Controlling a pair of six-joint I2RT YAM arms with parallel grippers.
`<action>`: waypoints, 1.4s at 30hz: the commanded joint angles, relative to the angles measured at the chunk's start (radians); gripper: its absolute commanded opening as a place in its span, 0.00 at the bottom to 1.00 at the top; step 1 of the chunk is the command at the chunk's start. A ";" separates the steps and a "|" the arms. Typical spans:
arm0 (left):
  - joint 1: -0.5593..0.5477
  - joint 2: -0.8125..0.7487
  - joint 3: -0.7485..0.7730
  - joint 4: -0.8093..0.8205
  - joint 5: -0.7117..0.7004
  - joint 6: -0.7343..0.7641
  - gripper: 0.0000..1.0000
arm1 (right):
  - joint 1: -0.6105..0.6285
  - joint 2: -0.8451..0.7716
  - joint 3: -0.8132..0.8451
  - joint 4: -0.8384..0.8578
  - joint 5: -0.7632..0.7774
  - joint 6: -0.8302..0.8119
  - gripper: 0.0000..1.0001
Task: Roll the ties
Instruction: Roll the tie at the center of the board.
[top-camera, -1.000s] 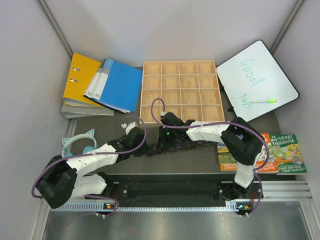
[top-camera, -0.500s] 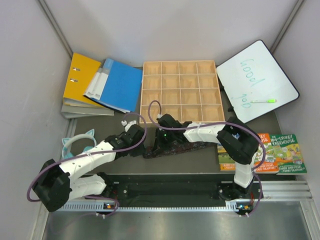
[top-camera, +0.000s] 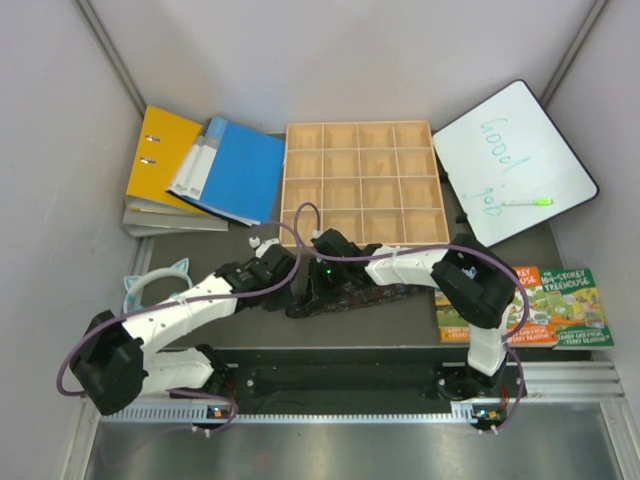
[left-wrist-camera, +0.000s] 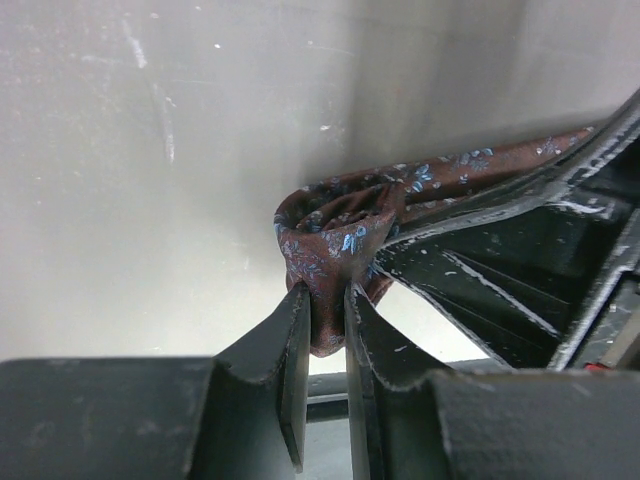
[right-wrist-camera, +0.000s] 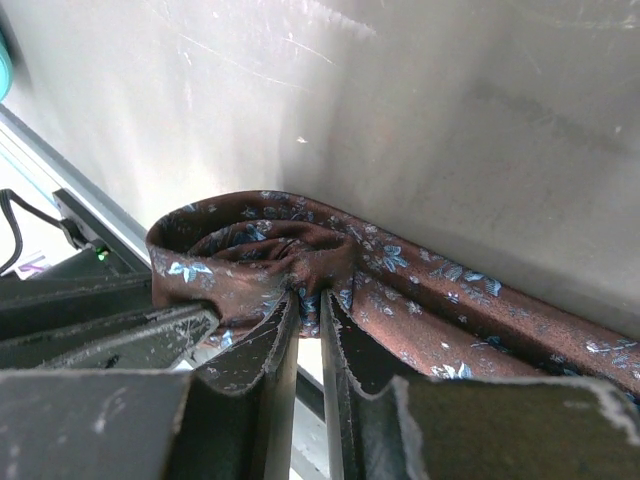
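The robot is making the very start of the roll. The tie (top-camera: 378, 292) is lying on the table (top-camera: 400, 325), just in front of the wooden tray (top-camera: 360, 126). One end is curling into a small loop, and the rest is stretching out long toward the right.

The left gripper (left-wrist-camera: 327, 300) is pinching a fold of that loop, with its jaws almost shut and only cloth between them. The right gripper (right-wrist-camera: 308, 305) is pinching the right end of the curl the same way. The two are sitting very close together.

Most of the tie is not rolled yet. Next, one gripper probably needs to be holding the little curl tight while the other is turning it along the long part, or the roll may pop open.
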 joint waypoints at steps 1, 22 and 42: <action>-0.044 0.037 0.081 0.041 0.028 -0.008 0.00 | 0.012 0.027 0.022 -0.051 0.053 -0.024 0.15; -0.124 0.207 0.207 0.016 -0.034 -0.001 0.00 | -0.082 -0.105 -0.055 -0.142 0.030 -0.122 0.34; -0.144 0.322 0.282 0.025 -0.041 0.027 0.08 | -0.251 -0.332 -0.205 -0.206 0.018 -0.206 0.42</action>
